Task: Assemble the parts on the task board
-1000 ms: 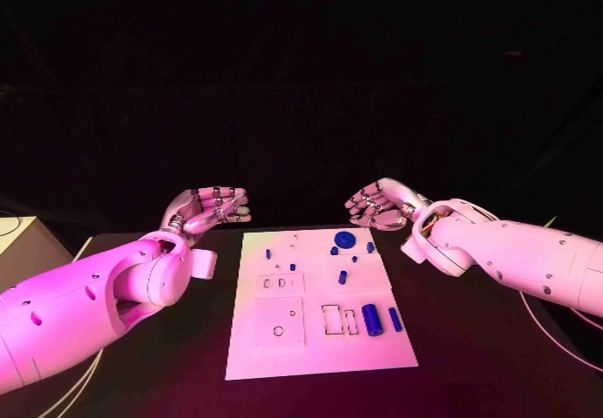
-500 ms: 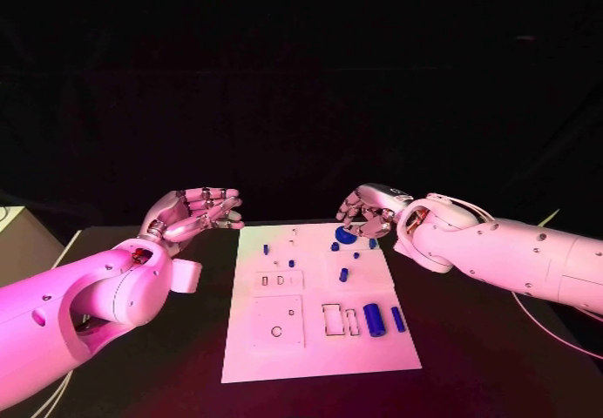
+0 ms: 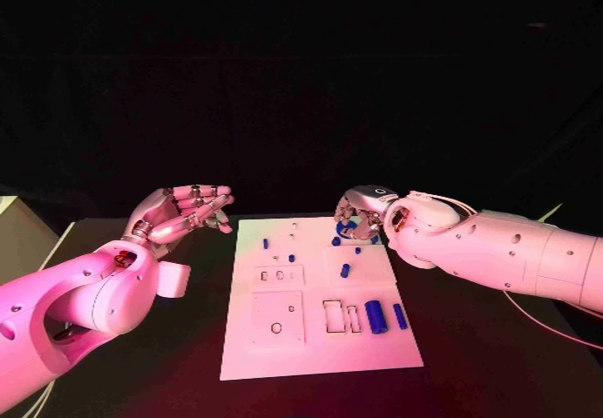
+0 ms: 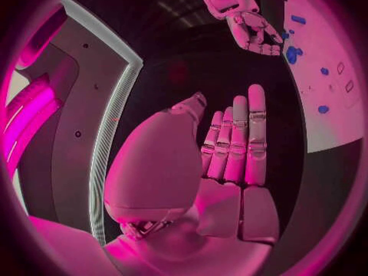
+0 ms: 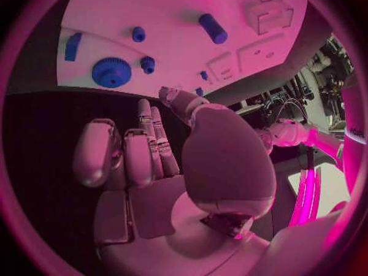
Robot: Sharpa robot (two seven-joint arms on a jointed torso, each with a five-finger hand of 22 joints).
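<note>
The white task board [image 3: 317, 350] lies mid-table with several blue parts on it. A blue cylinder [image 3: 373, 317] and a blue bar [image 3: 400, 316] lie near its right edge, and small pegs [image 3: 343, 271] stand further back. My right hand [image 3: 361, 217] hovers over the board's far right corner, fingers pointing down above the blue gear [image 5: 111, 72], holding nothing. My left hand [image 3: 184, 213] hangs left of the board's far corner, its fingers [image 4: 247, 138] part open, empty. The left wrist view shows the right hand [image 4: 253, 27] just above the gear [image 4: 292, 54].
Raised white square blocks [image 3: 279, 280] with slots sit on the board's left half. A pale box [image 3: 13, 233] stands at the table's left edge. A thin cable [image 3: 543, 322] runs along the table at the right.
The right hand has curled further closed. The right hand has moved in over the board's far right corner above the gear. The left hand has drifted slightly left.
</note>
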